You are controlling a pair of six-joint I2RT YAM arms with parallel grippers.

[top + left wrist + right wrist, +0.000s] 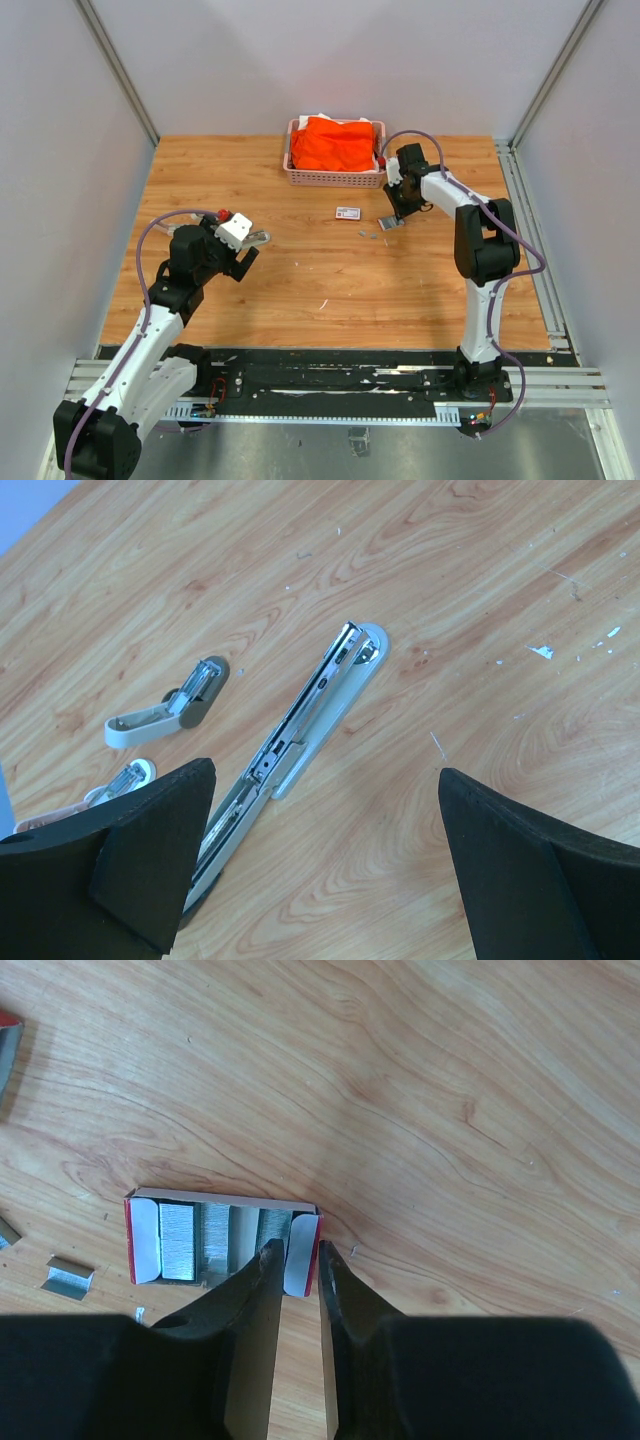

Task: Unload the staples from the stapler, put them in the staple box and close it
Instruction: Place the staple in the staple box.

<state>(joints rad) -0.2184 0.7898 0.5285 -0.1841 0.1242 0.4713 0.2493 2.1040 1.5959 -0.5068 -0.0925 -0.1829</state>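
Observation:
The stapler lies folded open flat on the wood, its long silvery staple channel facing up. In the top view the stapler sits just past my left gripper. The left gripper hangs wide open above the stapler's near end and holds nothing. Far right, my right gripper pinches the white end flap of an open red-edged staple box with strips of staples inside. Loose staples lie to the left of that box.
Two smaller staplers lie left of the open one. A small white box with a red label rests mid-table. A pink basket holding orange cloth stands at the back. Grey walls enclose the table.

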